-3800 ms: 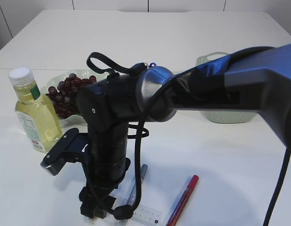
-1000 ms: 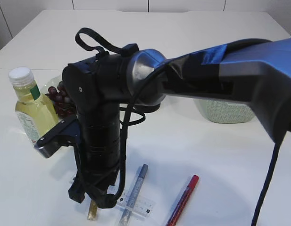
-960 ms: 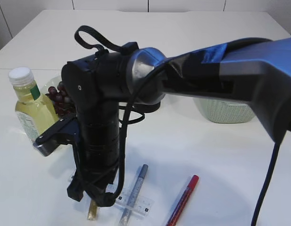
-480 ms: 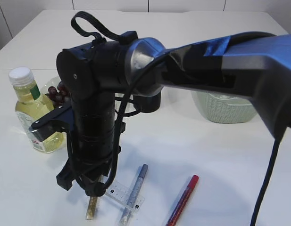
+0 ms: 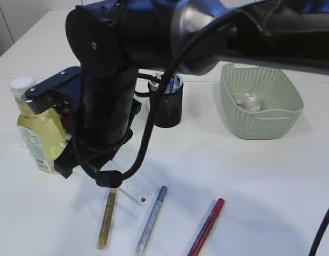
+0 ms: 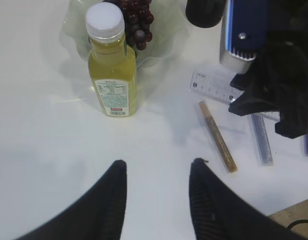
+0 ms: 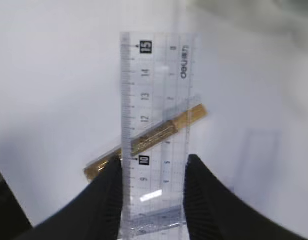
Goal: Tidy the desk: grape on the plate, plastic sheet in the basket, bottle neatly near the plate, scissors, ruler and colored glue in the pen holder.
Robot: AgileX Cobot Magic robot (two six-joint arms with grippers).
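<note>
In the right wrist view the right gripper (image 7: 153,187) sits at the bottom centre of the frame, its two dark fingers (image 7: 106,200) pressed against the long edges of a clear ruler (image 7: 156,105), which runs from between them up toward the top of the frame, raised above the white table (image 7: 54,75). Through the ruler a gold glitter glue pen (image 7: 146,137) shows lying on the table at a slant (its printed scale crosses the pen near the ten mark). In the exterior view the big black arm fills the upper left and centre of the frame, and the ruler (image 5: 131,188) peeks out just below it, above the gold pen (image 5: 106,218).

To the right of the gold pen, along the lower edge of that view, lie a silver glue pen (image 5: 151,218) and then a red glue pen (image 5: 207,226), apart from each other. The bottle (image 5: 36,133) of yellow liquid stands upright at the left, partly behind the arm. A black pen holder (image 5: 168,106) stands at centre, and the green basket (image 5: 260,128) at upper right holds a crumpled plastic sheet (image 5: 248,101).

The left gripper (image 6: 156,172), at the bottom of the left wrist view, hangs half open over bare table, holding nothing. Above it in that frame, the bottle (image 6: 111,65) stands against the plate (image 6: 74,30) carrying the grape (image 6: 136,20) bunch.
</note>
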